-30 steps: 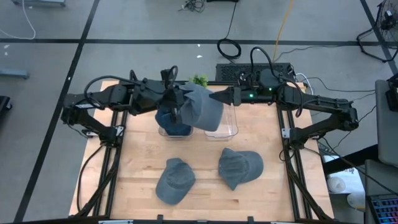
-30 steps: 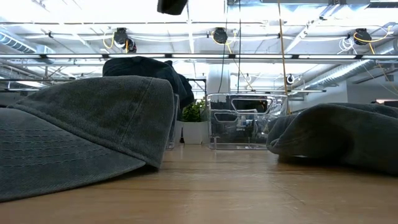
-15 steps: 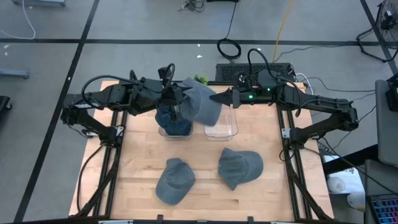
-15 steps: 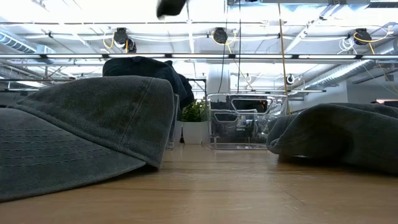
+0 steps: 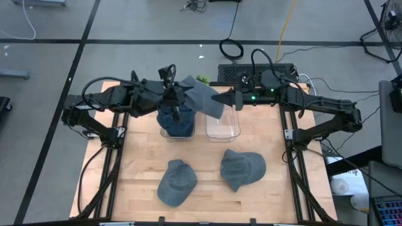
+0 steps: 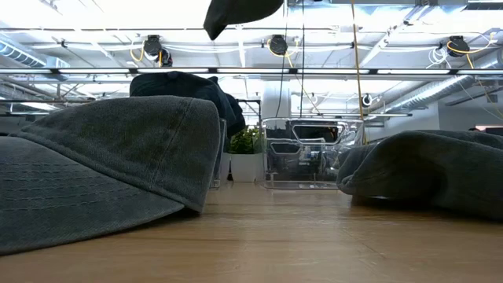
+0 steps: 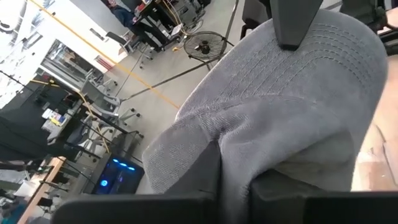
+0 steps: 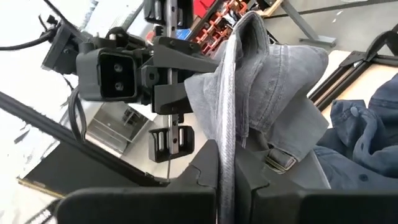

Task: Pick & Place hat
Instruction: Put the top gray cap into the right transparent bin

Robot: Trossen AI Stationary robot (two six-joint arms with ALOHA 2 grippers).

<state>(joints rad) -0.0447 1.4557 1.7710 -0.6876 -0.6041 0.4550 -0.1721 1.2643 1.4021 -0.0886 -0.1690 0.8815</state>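
Step in hand: a mid-air handover of the grey cap (image 5: 202, 98) above the far edge of the table (image 5: 207, 191). The cap hangs between the two arms, over the gap between the dark-blue-filled container (image 5: 175, 123) and the clear empty bin (image 5: 224, 126).

Left gripper (image 5: 178, 100): clenched on the cap. Its wrist view shows grey fabric pinched between its fingers (image 7: 155, 208).

Right gripper (image 5: 218, 99): clamped onto the cap's edge. Its wrist view shows the rim of the cap (image 8: 231, 99) running straight into its shut fingers (image 8: 205, 180).

Next move, as a judgement: one arm must release so the other can carry the cap down into a bin. Since both hold the same fabric, a release out of sequence could stretch or drop it. Which bin is the target cannot be told from these views.

View differences:
- The high view alone shows both arms meeting; it and the low view both show two more caps, one at (image 5: 176, 182) and one at (image 5: 242, 169), lying on the near half of the table.
- The low view shows only the cap's lower edge (image 6: 240, 12) hanging at the top of the picture, well above the bins; neither gripper appears there.
- The right wrist view alone shows the cap's adjuster strap and buckle (image 8: 278, 160), and the left arm's wrist camera housing (image 8: 115, 71) facing it.
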